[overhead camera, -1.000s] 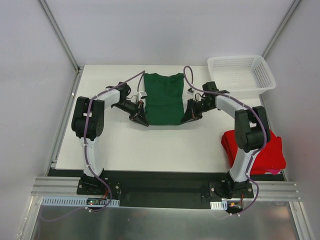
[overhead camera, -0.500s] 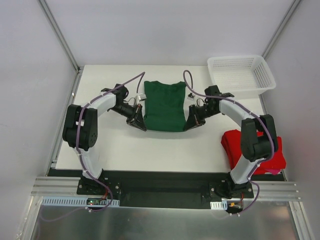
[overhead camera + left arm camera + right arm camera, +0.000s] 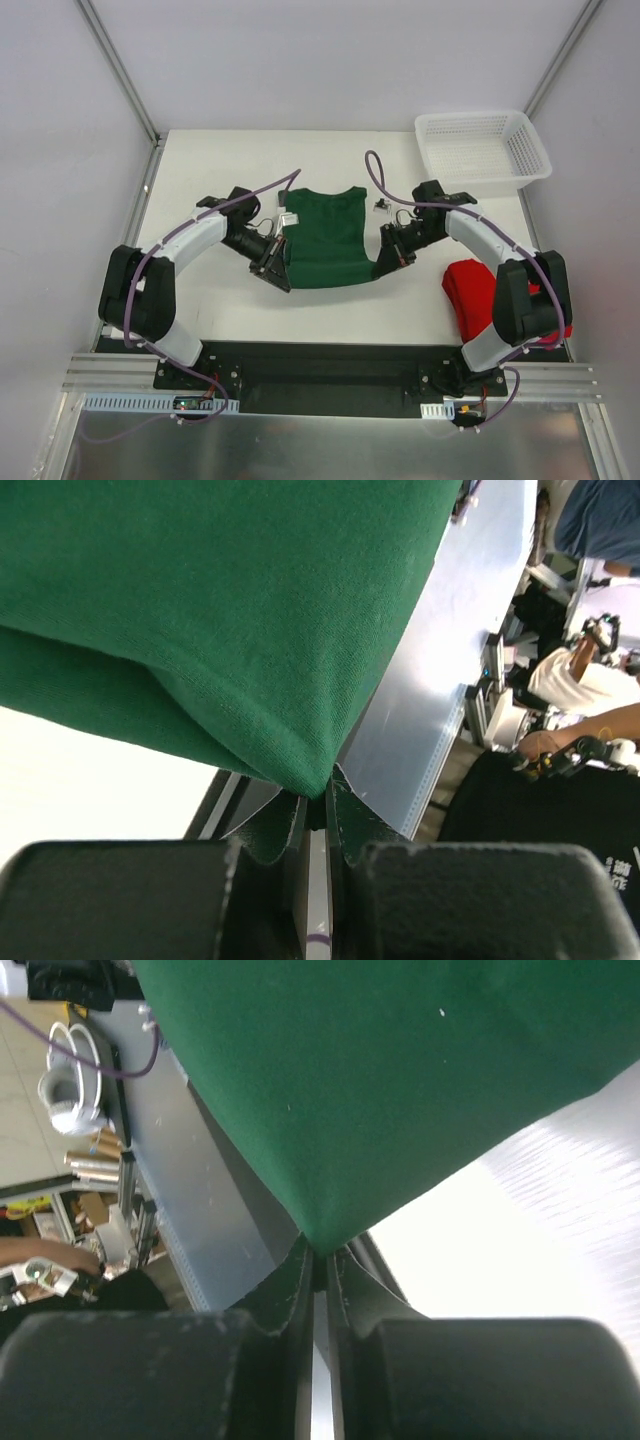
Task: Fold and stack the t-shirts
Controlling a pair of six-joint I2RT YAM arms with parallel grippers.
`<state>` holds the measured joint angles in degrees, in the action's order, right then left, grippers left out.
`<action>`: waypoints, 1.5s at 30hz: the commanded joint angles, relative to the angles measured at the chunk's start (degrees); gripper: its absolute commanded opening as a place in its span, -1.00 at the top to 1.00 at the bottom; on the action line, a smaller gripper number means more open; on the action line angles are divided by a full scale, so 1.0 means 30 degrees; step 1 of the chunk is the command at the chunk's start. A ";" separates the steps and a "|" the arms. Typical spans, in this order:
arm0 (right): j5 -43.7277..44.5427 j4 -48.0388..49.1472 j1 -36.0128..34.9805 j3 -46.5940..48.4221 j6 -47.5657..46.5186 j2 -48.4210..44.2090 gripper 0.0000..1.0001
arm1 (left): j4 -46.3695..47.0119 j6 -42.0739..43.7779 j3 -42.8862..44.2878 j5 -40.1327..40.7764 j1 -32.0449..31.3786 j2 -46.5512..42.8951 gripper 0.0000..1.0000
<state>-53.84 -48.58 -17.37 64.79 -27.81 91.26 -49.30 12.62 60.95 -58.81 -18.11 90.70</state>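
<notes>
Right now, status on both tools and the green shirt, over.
Left tool shut on green t-shirt, near-left corner. Right tool shut on its near-right corner. Red t-shirt and basket off to the right, nothing blocking.

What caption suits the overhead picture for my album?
Left claw and right claw pinch the green t-shirt by two corners; red t-shirt, white basket at right.

On my right wrist feed, I see the right gripper [image 3: 318,1260] clamped on a corner of the green shirt [image 3: 400,1090]. The cloth narrows to a point that disappears between the two black fingers [image 3: 285,1300]. The shirt spreads smooth across most of the upper frame. White table [image 3: 520,1240] shows to the right of the pinch, and a grey metal sheet [image 3: 190,1220] to the left.
</notes>
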 commanded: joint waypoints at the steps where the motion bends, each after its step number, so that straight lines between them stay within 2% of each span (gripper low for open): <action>1: 0.0253 -0.2380 -0.0158 -0.0328 -0.2037 -0.1387 0.99 | -0.1848 0.1096 -0.0892 0.1261 -0.0145 -0.1548 1.00; 9: -0.0421 -0.3143 -0.0920 -0.0593 -0.2593 -0.1915 0.99 | -0.2344 0.1621 -0.0717 0.1146 -0.0233 -0.1609 1.00; 18: 0.0515 -0.3232 -0.1037 0.1193 -0.2829 -0.1624 0.99 | -0.2581 0.2442 0.1067 0.1555 -0.0292 -0.0849 1.00; 30: 0.2947 -0.0538 -0.0892 0.3215 -0.1540 -0.1213 0.99 | -0.1996 0.3027 0.5139 0.2551 0.0060 0.0763 1.00; 45: 0.6110 0.2275 -0.0862 0.3978 -0.0661 -0.1154 0.99 | -0.1409 0.3262 0.7866 0.3604 0.0499 0.1964 1.00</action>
<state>-40.10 -43.75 -20.60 74.04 -30.02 87.85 -53.28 20.27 81.21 -50.24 -17.89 96.20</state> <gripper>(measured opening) 0.065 0.031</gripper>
